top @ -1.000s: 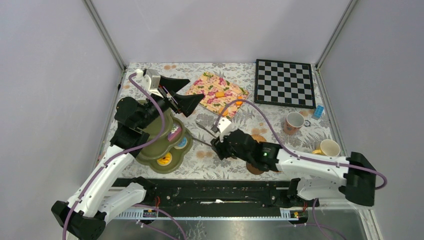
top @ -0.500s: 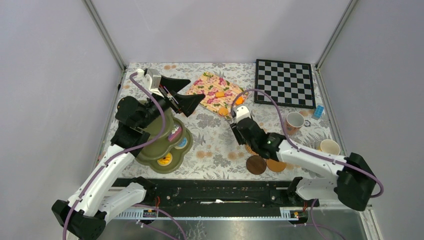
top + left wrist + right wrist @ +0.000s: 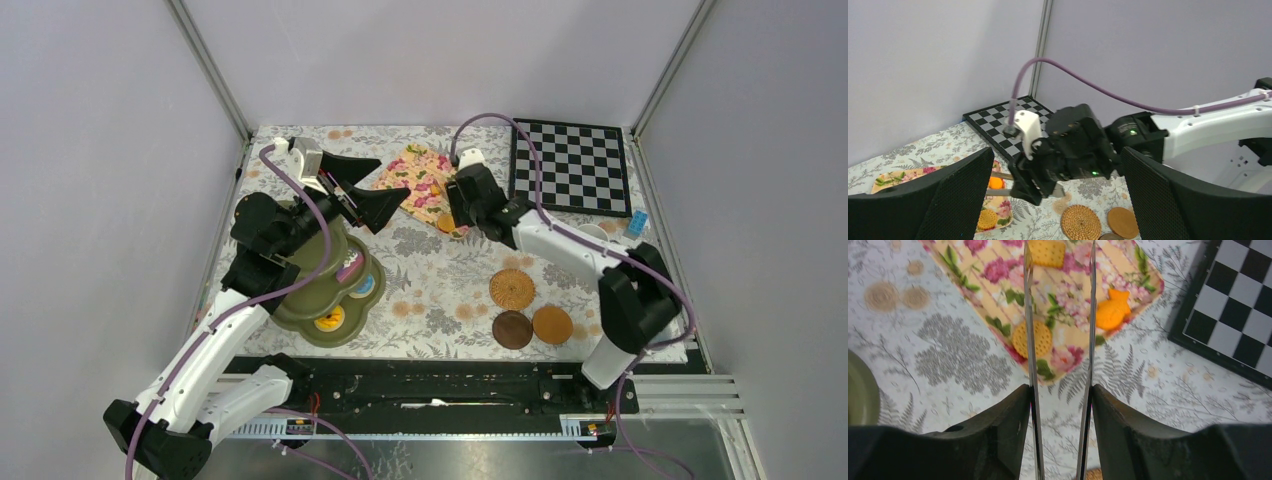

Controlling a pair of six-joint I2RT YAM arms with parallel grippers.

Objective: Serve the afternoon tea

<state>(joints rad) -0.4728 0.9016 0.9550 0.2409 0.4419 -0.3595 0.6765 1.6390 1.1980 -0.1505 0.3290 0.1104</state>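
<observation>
Hovering over the floral tray (image 3: 993,275) at the far middle of the surface, the right gripper (image 3: 1060,395) is clenched on the metal tongs (image 3: 1092,315). Their blades stand apart, the left one crossing a round biscuit (image 3: 1042,340), with an orange fish-shaped pastry (image 3: 1113,310) just right of the other. The left gripper (image 3: 392,177) is spread wide and grasps nothing, raised beyond the olive-green stand (image 3: 290,318) at the left. Three coasters (image 3: 511,289) lie near right.

White arms (image 3: 205,345), blk joints (image 3: 628,300), purple cables (image 3: 528,128)
</observation>
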